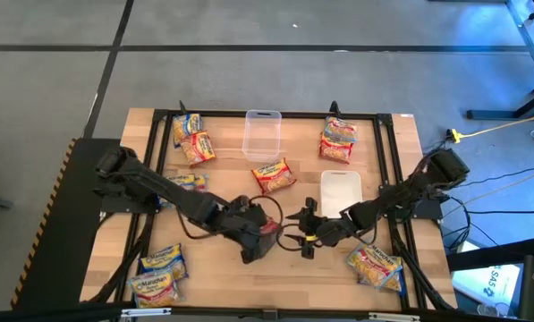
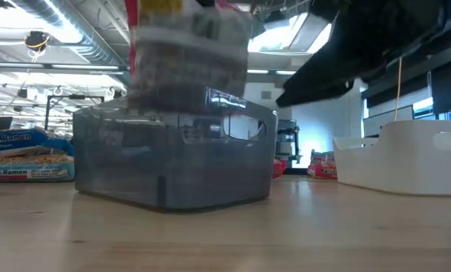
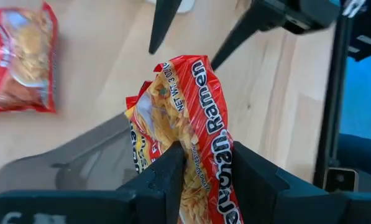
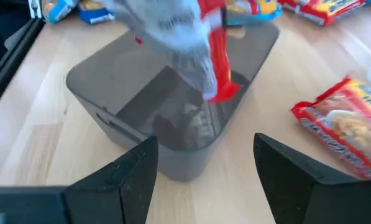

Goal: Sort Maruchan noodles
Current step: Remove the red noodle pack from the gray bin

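- Low view: blurred red ramen packet [image 2: 187,45] hanging over the grey bin [image 2: 172,155], top cut off by the frame; dark arm above at the right, a right gripper jaw visible here.
- Left wrist view: same red packet [image 3: 194,124] pinched between the left gripper [image 3: 207,171] jaws, crumpled, lower end hidden behind the fingers.
- High view: left gripper [image 1: 265,228] just in front of the counter's middle; grey bin under it hidden almost entirely by the arm.
- Right gripper [image 1: 295,222] just beside it, toward the right edge, jaws spread and holding nothing; in the right wrist view, fingers [image 4: 120,177] apart before the grey bin [image 4: 173,93], packet [image 4: 213,56] smeared by motion above the bin's opening.
- Packets counted from above, hard to separate where overlapped: two at the back left [image 1: 192,139], two at the back right [image 1: 338,139], one at the counter's middle [image 1: 274,175], one partly under the left arm [image 1: 188,182], two at the front left corner [image 1: 159,275], about two at the front right [image 1: 377,266], plus the held one.
- Three containers: clear one [image 1: 261,134] at the back middle, white one [image 1: 340,190] right of centre, grey one just in front of the middle.
- Pale wooden counter [image 1: 222,268] with a black frame; grey floor around; ceiling lights and shelving in the room behind.
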Controlling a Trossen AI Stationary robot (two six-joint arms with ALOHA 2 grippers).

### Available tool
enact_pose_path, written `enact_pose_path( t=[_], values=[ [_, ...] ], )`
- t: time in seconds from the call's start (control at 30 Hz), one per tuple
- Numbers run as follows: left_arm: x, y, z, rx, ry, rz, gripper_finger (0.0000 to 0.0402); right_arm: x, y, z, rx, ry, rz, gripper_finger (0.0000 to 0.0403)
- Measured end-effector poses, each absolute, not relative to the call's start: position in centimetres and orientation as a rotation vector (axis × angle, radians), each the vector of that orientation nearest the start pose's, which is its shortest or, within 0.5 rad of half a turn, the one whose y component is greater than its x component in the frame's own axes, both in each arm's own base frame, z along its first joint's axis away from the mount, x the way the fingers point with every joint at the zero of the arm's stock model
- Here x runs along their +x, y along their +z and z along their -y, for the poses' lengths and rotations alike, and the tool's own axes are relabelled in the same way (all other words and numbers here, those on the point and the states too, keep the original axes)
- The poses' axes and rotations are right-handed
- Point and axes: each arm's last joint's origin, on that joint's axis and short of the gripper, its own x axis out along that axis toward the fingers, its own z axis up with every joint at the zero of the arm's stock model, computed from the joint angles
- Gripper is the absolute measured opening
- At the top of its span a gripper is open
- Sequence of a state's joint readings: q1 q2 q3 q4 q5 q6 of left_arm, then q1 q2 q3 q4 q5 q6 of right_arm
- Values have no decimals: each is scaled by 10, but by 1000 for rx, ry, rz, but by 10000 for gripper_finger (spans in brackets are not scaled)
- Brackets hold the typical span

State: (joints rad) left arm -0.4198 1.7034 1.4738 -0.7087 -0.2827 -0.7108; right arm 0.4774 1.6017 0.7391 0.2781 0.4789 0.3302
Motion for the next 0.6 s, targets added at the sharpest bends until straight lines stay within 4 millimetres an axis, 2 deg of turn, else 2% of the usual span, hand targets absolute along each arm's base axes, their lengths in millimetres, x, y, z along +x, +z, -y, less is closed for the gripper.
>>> enact_pose_path(
  t=[0.17,0.3,0.47,0.6],
  values=[
    [321,318,131,-255,184,-777,113,272,189,-126,60,-85,-499,237],
    [317,333,119,-111,239,-687,113,263,204,-121,56,-95,-499,237],
    [330,330,95,16,319,-675,113,247,219,-111,33,-145,-518,237],
    [352,307,71,96,377,-751,113,234,226,-103,28,-229,-541,237]
  ],
)
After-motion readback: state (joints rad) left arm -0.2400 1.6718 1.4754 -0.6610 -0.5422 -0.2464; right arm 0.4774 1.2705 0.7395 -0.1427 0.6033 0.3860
